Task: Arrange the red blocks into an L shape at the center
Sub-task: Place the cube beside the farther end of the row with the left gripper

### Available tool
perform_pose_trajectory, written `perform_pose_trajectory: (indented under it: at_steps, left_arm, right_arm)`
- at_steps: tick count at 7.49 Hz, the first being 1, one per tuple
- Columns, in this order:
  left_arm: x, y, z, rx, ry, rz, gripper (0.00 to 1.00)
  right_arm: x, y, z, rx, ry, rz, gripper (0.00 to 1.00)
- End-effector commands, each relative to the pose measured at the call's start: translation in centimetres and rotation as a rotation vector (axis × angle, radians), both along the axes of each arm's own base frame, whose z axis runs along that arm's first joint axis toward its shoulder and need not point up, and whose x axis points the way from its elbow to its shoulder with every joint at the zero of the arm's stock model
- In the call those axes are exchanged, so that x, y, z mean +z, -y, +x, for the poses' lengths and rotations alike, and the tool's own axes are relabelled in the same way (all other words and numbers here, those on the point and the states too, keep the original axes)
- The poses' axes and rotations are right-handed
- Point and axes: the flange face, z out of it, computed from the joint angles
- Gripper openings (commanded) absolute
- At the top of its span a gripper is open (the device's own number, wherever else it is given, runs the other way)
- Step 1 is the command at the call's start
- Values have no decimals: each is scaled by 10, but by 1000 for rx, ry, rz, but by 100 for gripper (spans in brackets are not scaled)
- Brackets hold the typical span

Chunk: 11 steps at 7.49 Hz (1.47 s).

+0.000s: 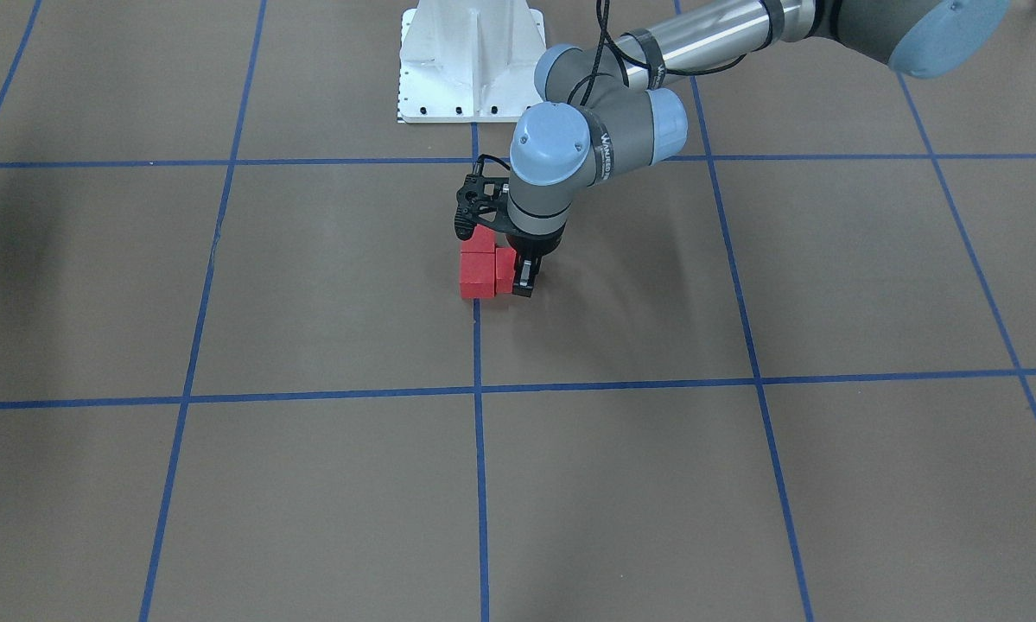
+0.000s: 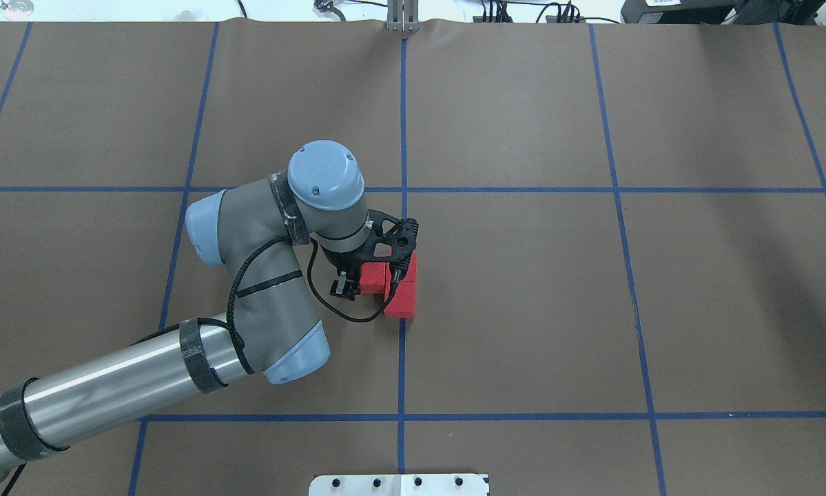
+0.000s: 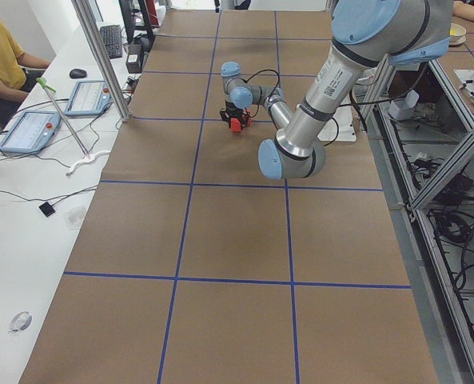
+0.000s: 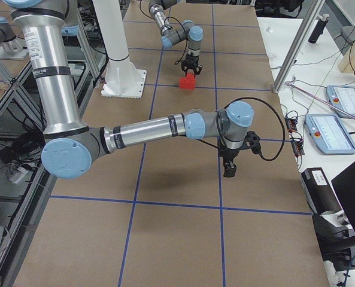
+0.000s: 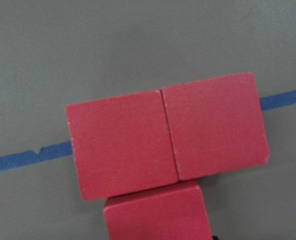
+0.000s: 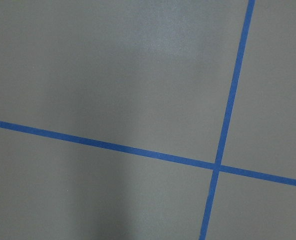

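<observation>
At the center [image 2: 454, 289], the left gripper [image 2: 369, 284] straddles the nine-o'clock cube of the red blocks [image 2: 402, 303], completing the L; whether it squeezes is unclear.

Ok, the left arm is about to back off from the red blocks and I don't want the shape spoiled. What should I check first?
1. Red blocks touching, no gaps: ok in the left wrist view.
2. Third block flush with the end of the pair: not ok; it looks shifted toward the pair's seam.
3. Pair lying on the blue tape line: ok.
4. Left hand let go of the third block: cannot tell.
5. Right hand out of the way: ok, far from the blocks in the exterior right view.
</observation>
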Motion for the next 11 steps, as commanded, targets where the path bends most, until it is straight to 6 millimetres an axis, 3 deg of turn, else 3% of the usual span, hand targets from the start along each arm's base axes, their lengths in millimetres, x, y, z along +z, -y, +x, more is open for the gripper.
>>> perform_pose_trajectory:
  at_steps: [1, 2, 3, 5, 6, 7, 11]
  left_arm:
    - [0, 0, 0, 0, 0, 0, 20]
    - [0, 0, 0, 0, 0, 0, 22]
    - [0, 1, 0, -1, 1, 1, 33]
    - [0, 2, -1, -6, -1, -3, 67]
    - [-1, 1, -1, -19, -3, -17, 91]
    - [0, 2, -1, -26, -1, -23, 99]
    - [-6, 5, -8, -36, -12, -21, 100]
  right_arm:
    - [0, 0, 0, 0, 0, 0, 99]
    - [-1, 0, 0, 0, 2, 1, 99]
    - [-1, 0, 0, 0, 2, 1, 99]
    - [-1, 0, 0, 0, 0, 2, 99]
    - [-1, 0, 0, 0, 2, 1, 99]
    - [-1, 0, 0, 0, 0, 2, 99]
    - [-1, 0, 0, 0, 0, 2, 99]
